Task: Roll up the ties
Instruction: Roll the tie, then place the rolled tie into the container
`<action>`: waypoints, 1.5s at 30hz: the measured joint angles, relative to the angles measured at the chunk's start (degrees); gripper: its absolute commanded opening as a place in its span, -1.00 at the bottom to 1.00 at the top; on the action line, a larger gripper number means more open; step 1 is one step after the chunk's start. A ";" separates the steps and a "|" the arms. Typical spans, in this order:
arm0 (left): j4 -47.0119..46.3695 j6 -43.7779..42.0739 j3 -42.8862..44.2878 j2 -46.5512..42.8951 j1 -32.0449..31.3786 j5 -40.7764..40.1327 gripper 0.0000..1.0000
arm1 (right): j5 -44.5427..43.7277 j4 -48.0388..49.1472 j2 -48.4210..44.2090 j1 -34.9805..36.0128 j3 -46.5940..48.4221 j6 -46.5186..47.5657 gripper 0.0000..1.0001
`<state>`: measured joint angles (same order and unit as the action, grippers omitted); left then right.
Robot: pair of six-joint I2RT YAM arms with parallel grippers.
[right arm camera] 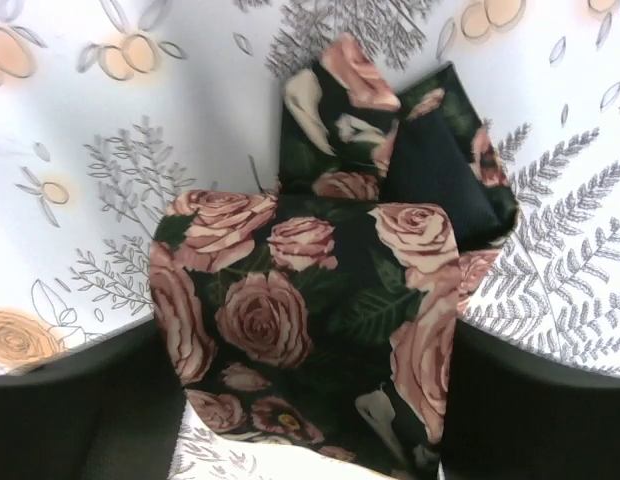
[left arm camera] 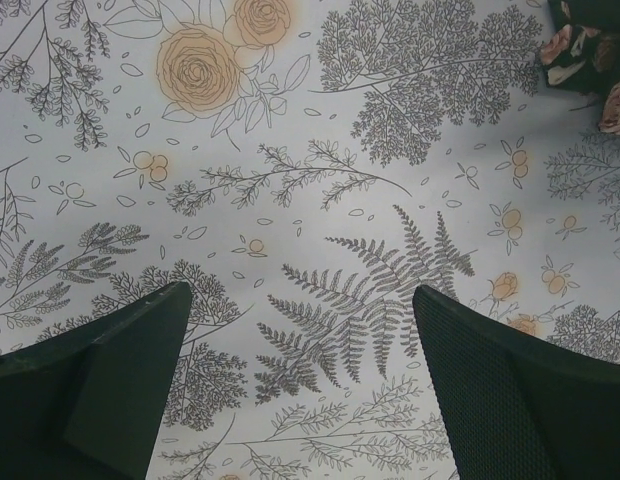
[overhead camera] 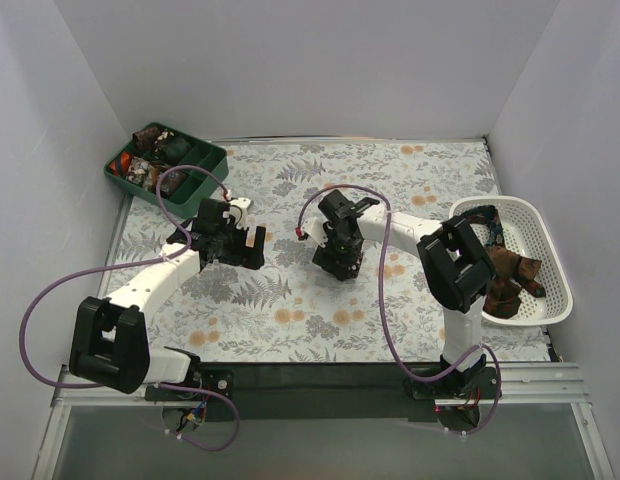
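top view: two arms over a floral cloth (overhead camera: 290,310). the right gripper (right arm camera: 305,360) points down at mid-table over a rose tie (right arm camera: 290,300), which lies partly coiled on the cloth with a folded loose end beyond the coil. its fingers (right arm camera: 530,400) stand part-way open on either flank of the coil, at or just beside the fabric, probably placed to stop the turns springing loose; whether they press it cannot be told. the left gripper (left arm camera: 300,320) hovers just beside it, jaws wide and empty, likely ready to steady the free end. more ties (overhead camera: 505,265) lie unrolled in the basket (overhead camera: 555,300) at right. the tray (overhead camera: 205,180) at far left holds small coils (overhead camera: 150,165), seemingly finished ones.
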<state>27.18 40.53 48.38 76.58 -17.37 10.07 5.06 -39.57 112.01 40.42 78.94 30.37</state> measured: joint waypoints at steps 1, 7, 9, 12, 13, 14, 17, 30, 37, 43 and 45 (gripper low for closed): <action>0.17 -0.46 0.04 -0.09 0.00 0.20 0.74 | 0.50 0.11 0.00 0.13 0.13 -0.92 0.62; 1.99 -0.98 2.80 0.07 -3.21 -0.96 0.75 | 0.76 0.22 -2.38 -0.39 2.91 -6.62 0.97; 2.69 -0.57 5.92 0.87 -7.74 -3.54 0.76 | 1.01 0.26 -5.84 -2.16 3.52 -9.88 0.97; 2.84 0.85 11.50 3.52 -15.37 -7.08 0.76 | 1.09 0.74 -12.31 -7.23 3.72 -16.74 0.97; 3.15 1.53 13.53 4.66 -17.97 -8.26 0.76 | 0.87 1.03 -15.02 -10.01 3.39 -20.20 0.97; 3.19 2.05 15.06 5.73 -19.65 -9.33 0.76 | 0.59 1.79 -17.86 -12.98 2.47 -23.80 0.97; 4.26 4.02 21.05 10.67 -25.27 -13.44 0.76 | -1.05 3.63 -26.99 -23.12 -2.97 -34.07 0.97; 22.34 14.16 56.08 44.06 -44.22 -34.97 0.62 | 0.57 3.37 -48.83 -44.17 -28.83 -53.83 0.97; 30.77 17.79 63.56 54.25 -47.74 -42.12 0.59 | 2.67 3.85 -51.78 -44.17 -32.65 -56.59 0.97; 34.03 19.80 65.48 56.11 -47.34 -48.57 0.58 | 3.10 4.09 -52.41 -44.17 -34.58 -57.66 0.97; 34.05 20.06 65.48 56.11 -47.15 -50.18 0.58 | 3.39 4.13 -52.43 -44.17 -35.04 -57.86 0.97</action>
<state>61.23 60.60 113.86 132.68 -64.51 -40.12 8.45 -35.44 59.57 -3.75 43.90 -27.49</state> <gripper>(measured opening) 0.795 0.985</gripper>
